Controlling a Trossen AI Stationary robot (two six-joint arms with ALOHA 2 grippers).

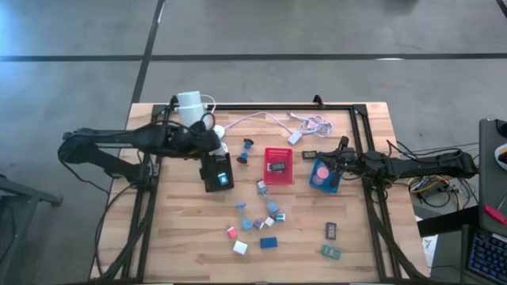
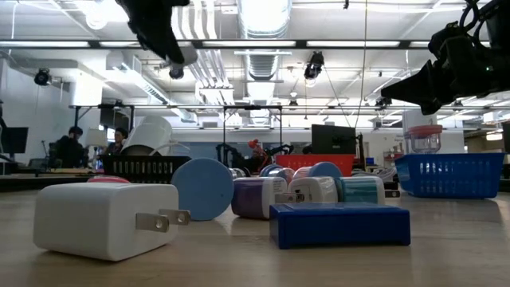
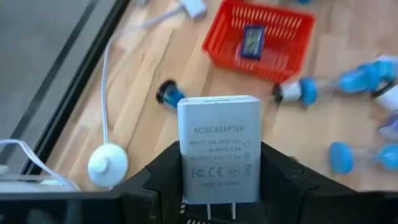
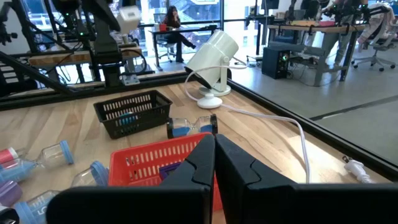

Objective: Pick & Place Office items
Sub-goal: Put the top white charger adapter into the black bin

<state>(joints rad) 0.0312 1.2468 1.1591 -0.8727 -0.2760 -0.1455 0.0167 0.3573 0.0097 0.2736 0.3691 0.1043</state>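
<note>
Left gripper (image 3: pixel 214 186): we see it raised above the counter (image 1: pixel 190 245) near the far left side, close to the black tray (image 1: pixel 216 172); its fingers (image 3: pixel 283 180) hold a white adapter (image 3: pixel 219 146) between them, printed face up to the wrist camera, prongs pointing back toward the wrist.

White adapter: we read "AC/DC ADAPTER" on its face; it sits upright in the grip, well clear of the wood below.

Right gripper (image 4: pixel 214 155): we find it hanging over the blue tray (image 1: pixel 325 176) at the right of the red tray (image 1: pixel 278 165); its fingers (image 4: pixel 239 168) are pressed together with nothing between them.

Red tray: near the counter's middle, with one dark rectangular piece (image 1: pixel 277 167) lying inside.

Black tray: left of the red one, with something blue showing inside it.

Blue tray: we see a pink round shape in it, partly under the right arm.

Loose office items (image 1: pixel 257 222): we count a scatter of small white, blue, pink and purple pieces on the near half of the counter, and one dark and one green rectangular piece off to the near right.

Low view: a white plug block (image 2: pixel 107 219) and a blue block (image 2: pixel 339 225) lie closest, pastel pieces behind them.

White cylinder device (image 1: pixel 190 105): at the far left edge, its cable (image 1: pixel 261 119) trailing across the far side.
</note>
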